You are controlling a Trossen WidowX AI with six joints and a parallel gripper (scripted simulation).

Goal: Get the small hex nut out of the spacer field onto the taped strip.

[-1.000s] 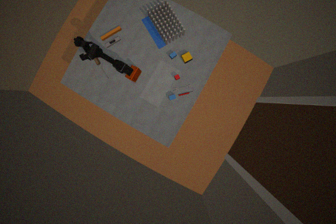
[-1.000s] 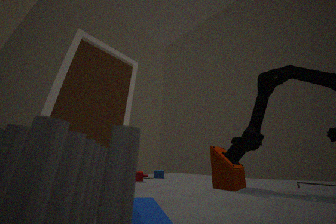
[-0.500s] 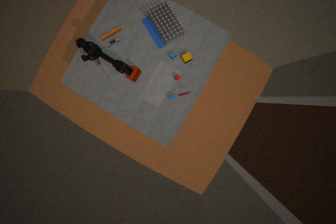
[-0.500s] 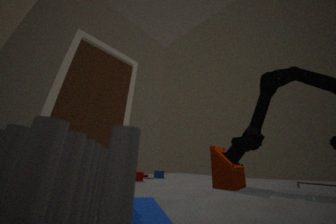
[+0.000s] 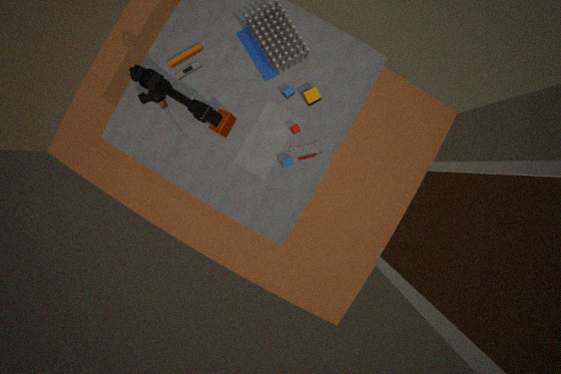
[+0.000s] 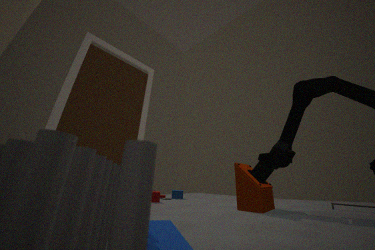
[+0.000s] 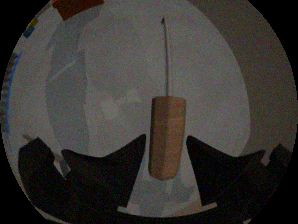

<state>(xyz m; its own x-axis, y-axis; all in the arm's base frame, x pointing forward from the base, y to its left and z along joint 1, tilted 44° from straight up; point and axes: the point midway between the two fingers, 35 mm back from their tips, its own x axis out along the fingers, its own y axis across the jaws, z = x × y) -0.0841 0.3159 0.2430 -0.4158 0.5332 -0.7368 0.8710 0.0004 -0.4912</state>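
Note:
A hook tool with a wooden handle (image 5: 164, 104) (image 7: 168, 137) and a thin shaft lies on the grey mat. Its shaft also shows in the exterior view (image 6: 353, 205), with a short bent tip. My gripper (image 7: 166, 139) is open around the handle, one finger on each side, with narrow gaps visible. The metal spacers (image 5: 277, 35) (image 6: 138, 185) stand in dense rows, far from my gripper. The blue taped strip (image 5: 257, 55) (image 6: 165, 233) lies along the side of the field. The hex nut is not visible; the spacers may hide it.
An orange box (image 5: 226, 124) (image 6: 255, 195) sits at the arm's foot. An orange bar (image 5: 185, 56) and a pale flat item (image 5: 189, 70) lie near the arm. A yellow block (image 5: 312, 96), two blue blocks (image 5: 288, 92) (image 5: 287, 162), a red cube (image 5: 295, 129) and a red pen-like stick (image 5: 307, 157) lie beyond.

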